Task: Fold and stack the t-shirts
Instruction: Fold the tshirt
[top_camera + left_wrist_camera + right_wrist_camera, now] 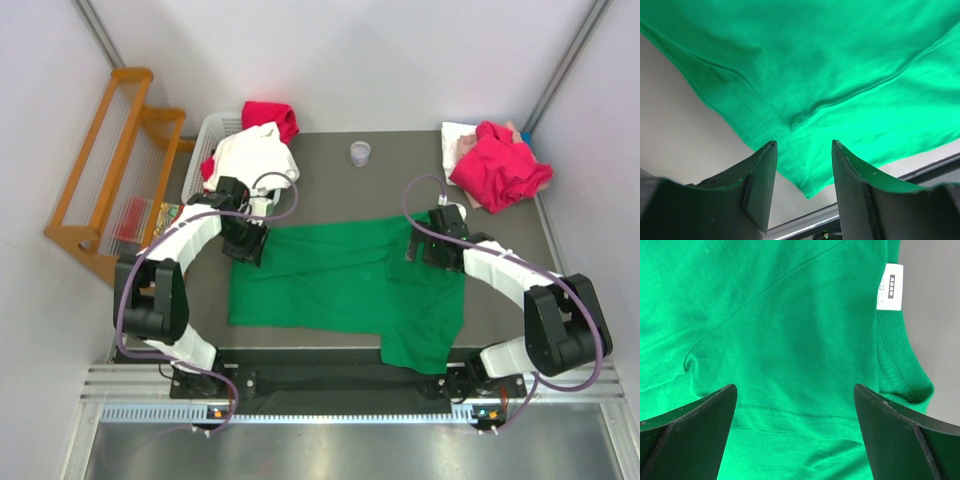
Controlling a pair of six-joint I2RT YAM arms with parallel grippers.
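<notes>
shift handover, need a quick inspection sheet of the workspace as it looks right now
surface: grey table, no spills seen
job's things: green t-shirt spread flat mid-table; magenta-red t-shirt crumpled at far right corner; white t-shirt and red t-shirt heaped on the basket
clutter: small clear cup near far edge
hands: left hand open at the green shirt's left edge; right hand open above its collar end
cables: purple cables loop off both arms
surroundings: wooden rack left of table; white walls
</notes>
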